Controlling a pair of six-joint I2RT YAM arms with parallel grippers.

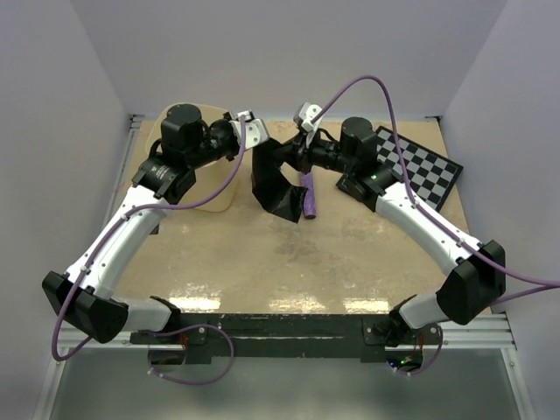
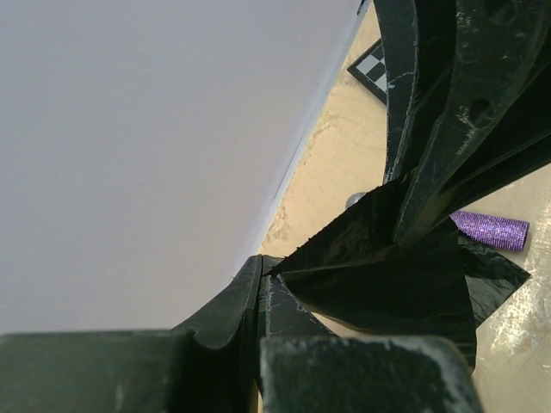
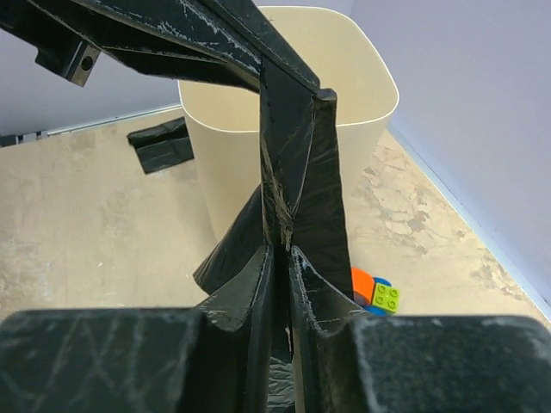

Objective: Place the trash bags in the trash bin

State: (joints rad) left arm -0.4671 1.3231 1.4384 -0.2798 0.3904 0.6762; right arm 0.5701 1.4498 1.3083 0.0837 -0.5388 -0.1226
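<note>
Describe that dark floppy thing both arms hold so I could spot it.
On the far middle of the table, between the cream trash bin at left and the chequered board at right, the trash bag hangs pinched by the left gripper and right gripper. It is glossy black crinkled film; the purple cylinder beside it glitters.

White arm links (image 1: 122,227), black joints (image 1: 83,302), purple cables (image 1: 372,80), scuffed black gripper fingers (image 3: 245,284)
</note>
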